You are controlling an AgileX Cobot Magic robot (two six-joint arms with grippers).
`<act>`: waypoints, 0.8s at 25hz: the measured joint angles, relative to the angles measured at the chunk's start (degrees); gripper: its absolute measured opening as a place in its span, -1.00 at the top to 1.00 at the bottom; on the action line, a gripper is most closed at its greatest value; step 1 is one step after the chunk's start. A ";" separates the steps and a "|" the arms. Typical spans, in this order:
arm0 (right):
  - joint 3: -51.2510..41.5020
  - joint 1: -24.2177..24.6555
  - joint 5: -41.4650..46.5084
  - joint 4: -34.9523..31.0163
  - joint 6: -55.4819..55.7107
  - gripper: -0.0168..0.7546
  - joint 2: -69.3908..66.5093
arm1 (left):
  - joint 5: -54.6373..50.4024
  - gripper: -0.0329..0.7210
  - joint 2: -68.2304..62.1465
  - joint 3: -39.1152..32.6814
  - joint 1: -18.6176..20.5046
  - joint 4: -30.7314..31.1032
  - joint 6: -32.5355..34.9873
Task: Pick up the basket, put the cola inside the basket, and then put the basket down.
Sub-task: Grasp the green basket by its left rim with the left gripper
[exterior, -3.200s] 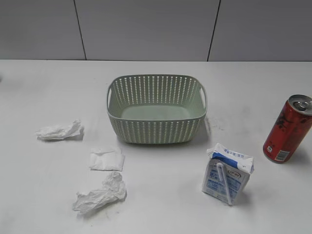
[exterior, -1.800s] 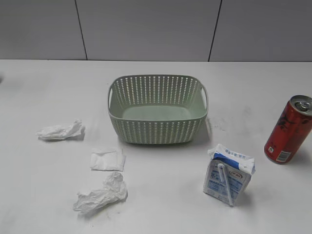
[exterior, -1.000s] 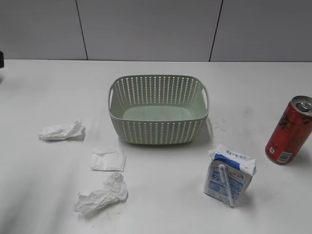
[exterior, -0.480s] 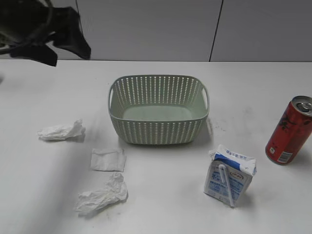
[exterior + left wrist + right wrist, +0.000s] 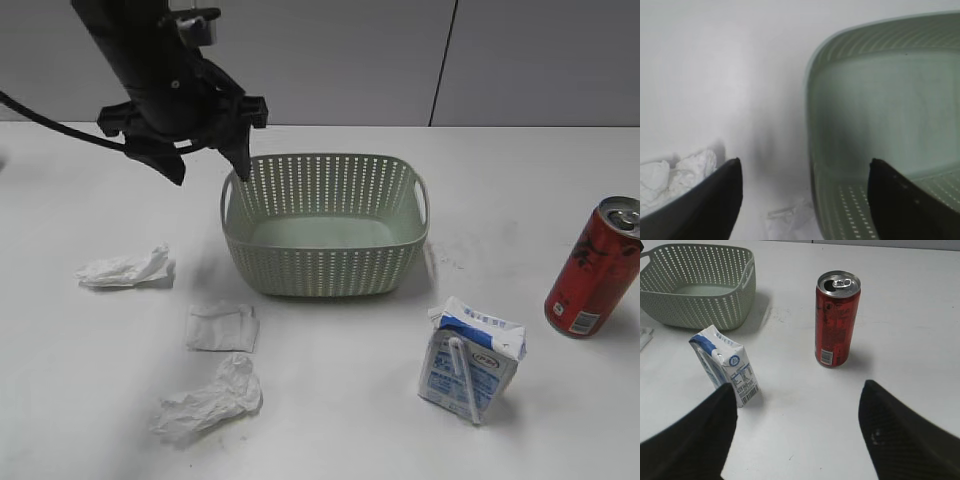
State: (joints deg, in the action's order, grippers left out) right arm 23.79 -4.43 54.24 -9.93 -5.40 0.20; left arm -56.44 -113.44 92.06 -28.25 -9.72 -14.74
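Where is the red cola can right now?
The cola stands upright at the table's far right in the exterior view, right of the milk carton and well clear of the basket.

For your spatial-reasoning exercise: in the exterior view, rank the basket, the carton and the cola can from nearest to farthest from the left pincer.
From the left pincer:
1. Basket, right beside it; one fingertip hangs at its left rim.
2. Carton, front right of the table.
3. Cola can, upright at the far right edge.
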 joint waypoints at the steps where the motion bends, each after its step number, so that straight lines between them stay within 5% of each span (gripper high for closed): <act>1: 0.00 0.00 0.00 0.00 0.00 -0.53 0.00 | 0.00 -0.65 -1.11 0.46 0.00 -0.06 -0.12; 12: 0.00 0.00 0.00 0.00 0.00 -0.53 0.00 | 1.91 -0.61 -9.24 1.92 0.00 0.00 -2.42; 20: 0.00 0.00 0.00 0.00 0.00 -0.53 0.00 | 2.85 -0.03 -10.77 2.27 0.00 0.00 -2.54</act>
State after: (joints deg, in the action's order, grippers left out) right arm 23.79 -4.43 54.24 -9.93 -5.40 0.20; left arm -53.59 -124.22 94.33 -28.25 -9.72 -17.28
